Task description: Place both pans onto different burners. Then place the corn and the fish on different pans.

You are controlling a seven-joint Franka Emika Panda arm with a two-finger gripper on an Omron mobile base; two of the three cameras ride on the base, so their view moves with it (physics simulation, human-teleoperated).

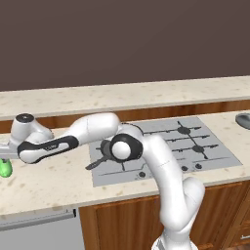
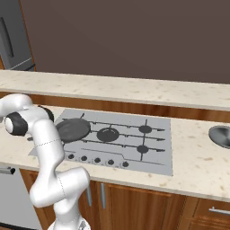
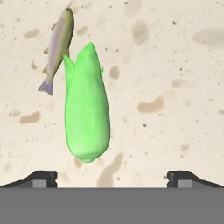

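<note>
Corn, hand view: the corn lies flat on the speckled beige table, pointed husk tips toward the top of the picture, rounded end toward the jaws.
Fish, hand view: the fish lies just left of the corn's upper half, slim and grey-olive, tail fin low, touching or nearly touching the corn's edge; which one, I cannot tell.
Jaws, hand view: the two dark finger tips stand at the bottom corners, spread as wide as they go, holding nothing; the corn sits above the gap, nearer the left tip.
Corn, left base view: a bright green bit shows at the picture's left edge on the table, under the outstretched hand.
Black pan, left base view: mostly hidden behind the arm's elbow; its handle pokes out over the hob.
Silver pan, left base view: on the table at the far right, apart from the hob.
Black pan, right base view: it sits on the hob's left burner.
Burners, right base view: the larger middle burner is bare.
Silver pan, right base view: on the table right of the hob.
</note>
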